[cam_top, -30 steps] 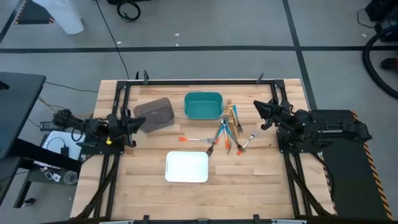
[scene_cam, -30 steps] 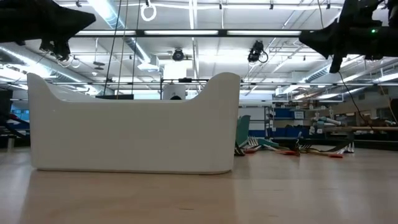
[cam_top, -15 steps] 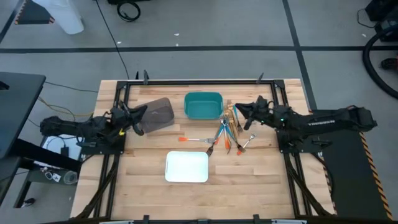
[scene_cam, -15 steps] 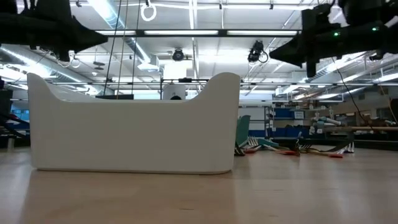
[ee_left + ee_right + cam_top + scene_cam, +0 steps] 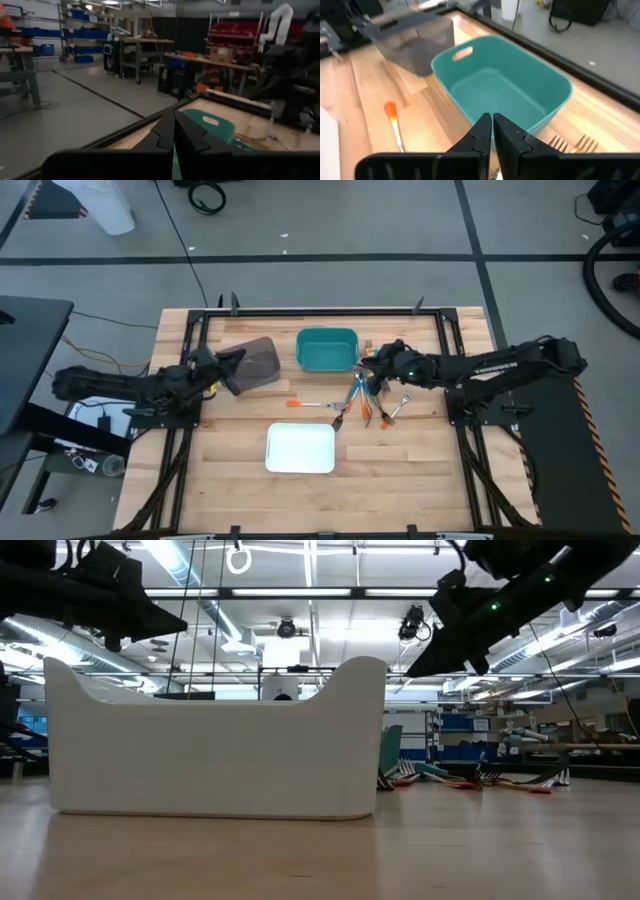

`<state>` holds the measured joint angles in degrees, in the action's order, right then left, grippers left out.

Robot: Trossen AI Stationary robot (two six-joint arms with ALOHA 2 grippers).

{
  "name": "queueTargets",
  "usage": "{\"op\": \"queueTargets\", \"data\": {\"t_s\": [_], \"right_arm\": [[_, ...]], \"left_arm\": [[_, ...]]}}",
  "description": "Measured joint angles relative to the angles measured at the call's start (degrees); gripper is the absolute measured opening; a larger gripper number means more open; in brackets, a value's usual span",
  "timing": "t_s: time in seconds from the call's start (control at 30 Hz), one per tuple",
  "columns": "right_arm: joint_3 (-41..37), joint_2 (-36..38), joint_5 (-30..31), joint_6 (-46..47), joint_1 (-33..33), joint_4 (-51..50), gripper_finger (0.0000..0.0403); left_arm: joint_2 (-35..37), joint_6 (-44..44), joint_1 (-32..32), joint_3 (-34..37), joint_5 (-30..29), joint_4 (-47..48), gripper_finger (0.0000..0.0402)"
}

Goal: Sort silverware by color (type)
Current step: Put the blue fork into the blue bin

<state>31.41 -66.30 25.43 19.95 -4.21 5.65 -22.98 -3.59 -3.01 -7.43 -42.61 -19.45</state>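
The silverware (image 5: 365, 392) lies in a loose pile on the table, right of the teal bin (image 5: 327, 348). It mixes teal-blue, orange and gold pieces. One orange-handled piece (image 5: 305, 404) lies apart toward the table's left and also shows in the right wrist view (image 5: 393, 119). Gold forks (image 5: 574, 145) lie beside the bin. My right gripper (image 5: 368, 364) hangs shut in the air over the pile's far end, near the bin's right corner. My left gripper (image 5: 234, 364) is shut and raised by the left edge of the grey bin (image 5: 256, 362).
A white square tray (image 5: 301, 448) sits near the table's front middle and fills the low view (image 5: 215, 745). The dark frame rail (image 5: 320, 311) runs along the far edge. Bare wood lies left and right of the tray.
Both arms have reached in from the table's sides. My right gripper has moved toward the table's left and tipped down, from beside its base to over the silverware pile. My left gripper has moved toward the table's right, up to the grey bin. Nothing on the table has moved.
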Motion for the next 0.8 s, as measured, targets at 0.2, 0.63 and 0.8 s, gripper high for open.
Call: {"op": "queueTargets", "data": {"t_s": [0.2,0.63,0.8], "right_arm": [[5.2,-6.3,-0.8,10.4,0.0,-10.1,0.006],[16.0,-19.9,-2.8,19.8,1.4,-27.0,0.0064],[17.7,-23.2,-4.2,21.4,1.4,-29.8,0.0064]], "left_arm": [[-4.4,1.7,0.0,-3.6,3.5,2.5,0.0102],[-7.8,2.8,2.5,-4.7,3.4,2.5,0.0134],[-7.7,2.8,2.5,-4.7,3.4,2.5,0.0134]]}}
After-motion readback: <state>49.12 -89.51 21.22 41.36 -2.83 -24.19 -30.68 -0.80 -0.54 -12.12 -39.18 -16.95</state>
